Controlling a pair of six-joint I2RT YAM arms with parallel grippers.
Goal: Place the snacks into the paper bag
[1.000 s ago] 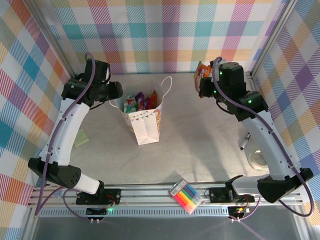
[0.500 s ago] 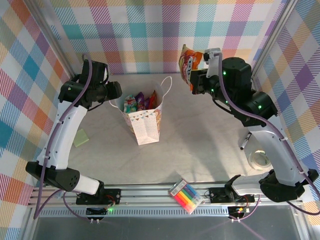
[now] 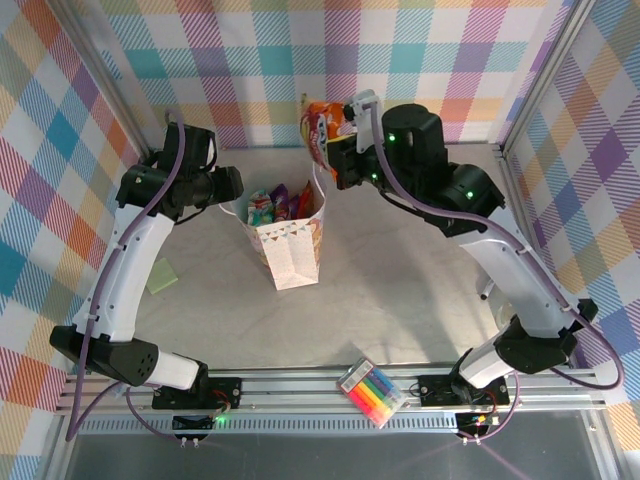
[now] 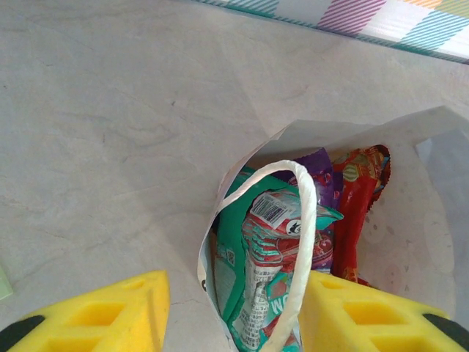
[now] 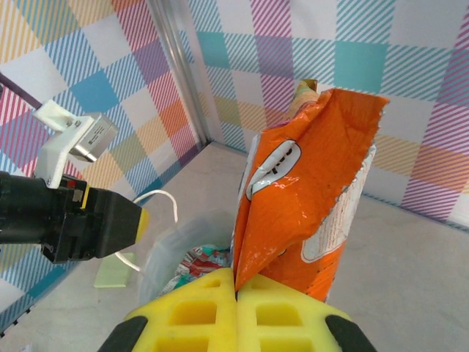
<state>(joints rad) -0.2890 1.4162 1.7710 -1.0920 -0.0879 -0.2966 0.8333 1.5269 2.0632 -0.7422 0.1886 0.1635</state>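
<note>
The white paper bag (image 3: pixel 291 252) stands upright at mid-table with its mouth open. Inside it are a teal packet (image 4: pixel 256 293), a purple packet (image 4: pixel 324 166) and a red packet (image 4: pixel 357 209). My left gripper (image 4: pixel 234 312) is open and straddles the bag's left rim and its rope handle (image 4: pixel 302 235), which lies against the right finger. In the top view that gripper (image 3: pixel 237 192) sits at the bag's left edge. My right gripper (image 5: pixel 236 282) is shut on the lower corner of the large orange-red chip bag (image 5: pixel 308 183), held up just behind the paper bag's mouth (image 3: pixel 322 130).
A flat pack of coloured markers (image 3: pixel 372 393) lies by the front rail. A green note (image 3: pixel 163 275) rests on the table just right of the left arm, and a pen (image 3: pixel 487 291) lies at the right. Plaid walls close in the back and both sides.
The right arm has swung left and lifted, carrying the chip bag from the back right corner to just behind the paper bag. The left arm has barely moved.
</note>
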